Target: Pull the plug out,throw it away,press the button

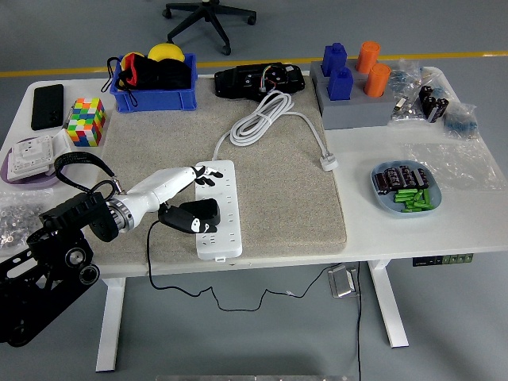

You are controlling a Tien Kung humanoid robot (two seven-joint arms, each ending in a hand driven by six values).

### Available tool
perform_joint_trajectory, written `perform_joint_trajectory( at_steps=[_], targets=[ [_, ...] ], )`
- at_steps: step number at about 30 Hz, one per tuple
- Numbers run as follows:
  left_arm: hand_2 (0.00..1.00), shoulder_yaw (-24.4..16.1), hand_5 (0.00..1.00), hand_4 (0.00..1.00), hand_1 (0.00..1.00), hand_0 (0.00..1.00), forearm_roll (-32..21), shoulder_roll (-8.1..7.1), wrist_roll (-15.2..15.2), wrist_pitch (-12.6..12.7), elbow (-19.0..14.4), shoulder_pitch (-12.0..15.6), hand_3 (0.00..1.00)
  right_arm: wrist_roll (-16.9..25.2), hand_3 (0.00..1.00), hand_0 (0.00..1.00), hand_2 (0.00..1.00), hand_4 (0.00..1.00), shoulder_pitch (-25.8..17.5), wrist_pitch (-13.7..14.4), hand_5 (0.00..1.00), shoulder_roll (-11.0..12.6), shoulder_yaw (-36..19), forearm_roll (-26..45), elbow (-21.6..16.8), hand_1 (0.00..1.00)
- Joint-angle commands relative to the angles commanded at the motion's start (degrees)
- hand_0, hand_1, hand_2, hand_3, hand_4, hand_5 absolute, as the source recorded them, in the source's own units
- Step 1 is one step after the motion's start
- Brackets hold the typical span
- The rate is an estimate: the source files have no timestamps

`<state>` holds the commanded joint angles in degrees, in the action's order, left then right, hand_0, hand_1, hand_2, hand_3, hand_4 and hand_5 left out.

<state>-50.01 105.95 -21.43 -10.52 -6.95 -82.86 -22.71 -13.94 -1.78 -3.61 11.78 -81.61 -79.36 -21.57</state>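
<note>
Item 1, power strip: white, lies on the grey mat at desk front-left. Long axis runs near-to-far, near end just short of the mat's front edge. White cable leaves the far end, coils toward the back; its own plug lies loose on the mat, well off to the right.

Item 2, left hand: black fingers over a white forearm, comes in from my lower left. I have it open over a black plug/adapter sitting at the strip's near half, left side. Reads as not clenched on the plug, though finger contact is hard to confirm at this res. Plug looks seated in the socket, not yet lifted.

Item 3, right hand: not in view.

Key relation: plug is directly under/inside the left hand, so no reach needed; pull axis is straight up off the strip face, approx. perpendicular to the strip's long axis.

Step est.: pull-out, early. Strip may lift with the plug, as nothing pins it down.
</note>
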Motion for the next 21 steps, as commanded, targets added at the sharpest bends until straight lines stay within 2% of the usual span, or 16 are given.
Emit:
perform_joint_trajectory(
  at_steps=[3, 4, 9, 10, 15, 16, 21],
  targets=[
    [0.797, 0.1, 0.063, 0.995, 0.793, 0.825, 1.0, 0.09, 0.1, 0.2, 0.8, -0.1, 0.879, 0.0, 0.747, 0.785, 0.743, 0.790, 0.1, 0.0, 0.796, 0.1, 0.0, 0.1, 0.0, 0.747],
    [0.771, 0.2, 0.003, 0.977, 0.772, 0.816, 1.1, 0.11, 0.0, 0.2, 1.1, -0.1, 0.846, 0.0, 0.746, 0.785, 0.743, 0.790, 0.1, 0.0, 0.796, 0.1, 0.1, 0.1, -0.1, 0.747],
    [0.771, 0.7, 0.003, 0.977, 0.772, 0.816, 1.6, -0.05, 0.0, 0.3, 2.1, -0.2, 0.846, 0.0, 0.746, 0.785, 0.743, 0.790, 0.2, 0.0, 0.796, 0.3, 0.2, 0.0, 0.0, 0.747],
    [0.701, 0.8, 0.002, 0.930, 0.691, 0.786, 1.7, -0.04, -0.2, 0.3, 2.3, -0.2, 0.805, 0.0, 0.747, 0.785, 0.743, 0.790, 0.2, 0.0, 0.796, 0.3, 0.3, 0.0, 0.1, 0.747],
    [0.701, 1.1, 0.002, 0.930, 0.691, 0.786, 1.3, 0.03, -0.3, 0.6, 2.6, -0.4, 0.805, 0.0, 0.747, 0.785, 0.743, 0.790, 0.2, 0.0, 0.796, 0.3, 0.5, 0.1, 0.0, 0.747],
    [0.605, 1.2, 0.002, 0.858, 0.593, 0.701, 1.1, 0.07, -0.3, 0.7, 2.6, -0.4, 0.770, 0.0, 0.745, 0.785, 0.743, 0.790, 0.3, 0.0, 0.796, 0.4, 0.6, 0.1, 0.0, 0.747],
    [0.605, 1.4, 0.002, 0.858, 0.593, 0.701, 1.5, 0.51, -0.4, 1.1, 3.5, -0.6, 0.770, 0.0, 0.745, 0.785, 0.743, 0.790, 0.3, 0.0, 0.796, 0.5, 0.9, 0.3, -0.1, 0.747]
  ],
)
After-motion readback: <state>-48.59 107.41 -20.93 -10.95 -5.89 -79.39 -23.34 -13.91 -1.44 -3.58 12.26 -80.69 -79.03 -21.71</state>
